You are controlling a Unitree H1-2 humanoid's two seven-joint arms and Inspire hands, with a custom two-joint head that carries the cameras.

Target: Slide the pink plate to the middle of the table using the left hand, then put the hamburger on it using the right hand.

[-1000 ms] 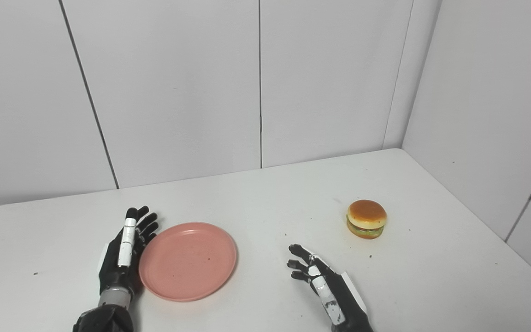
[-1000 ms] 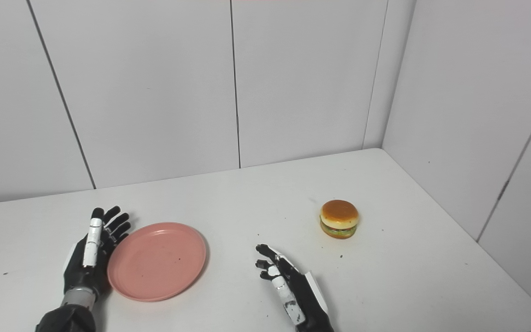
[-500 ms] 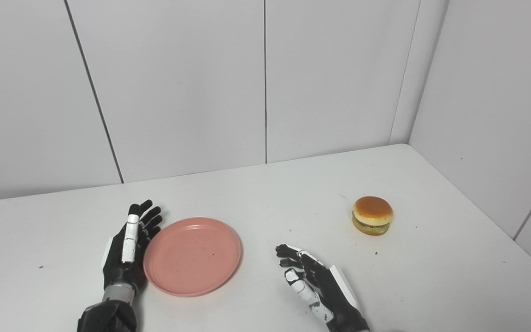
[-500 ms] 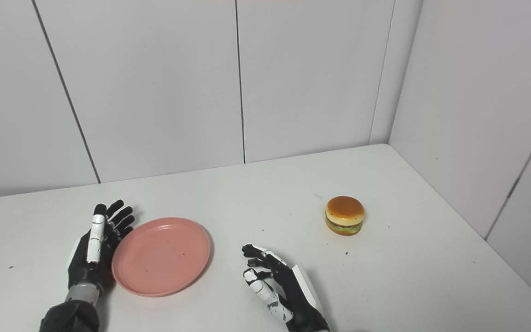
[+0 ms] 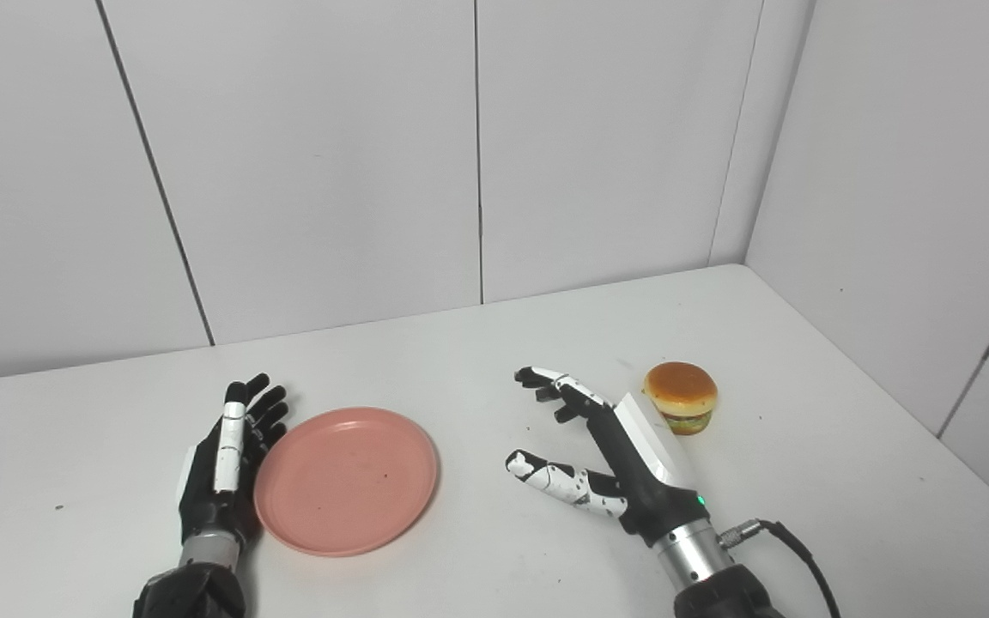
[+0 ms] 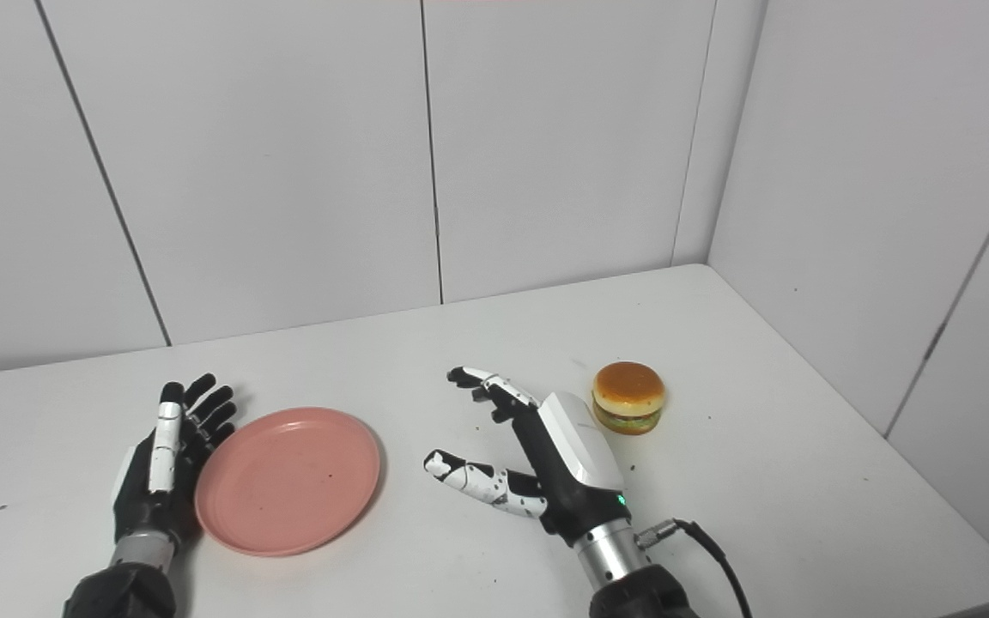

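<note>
A round pink plate (image 5: 345, 479) lies flat on the white table (image 5: 494, 360), left of centre. My left hand (image 5: 224, 459) rests open beside the plate's left rim, fingers straight and pointing away from me, touching or nearly touching the rim. A small hamburger (image 5: 680, 397) with a tan bun and green filling stands on the right part of the table. My right hand (image 5: 610, 451) is raised above the table between plate and hamburger, open, thumb spread toward the plate, fingers stretched forward. It holds nothing and is just left of the hamburger.
White wall panels close off the table at the back and on the right (image 5: 889, 215). A black cable (image 5: 791, 549) trails from my right wrist. Small dark specks dot the tabletop.
My right hand has risen and moved forward and right, from low near the front edge to just left of the hamburger, thumb spread wide. The left hand and plate kept their places; the camera shifted slightly.
</note>
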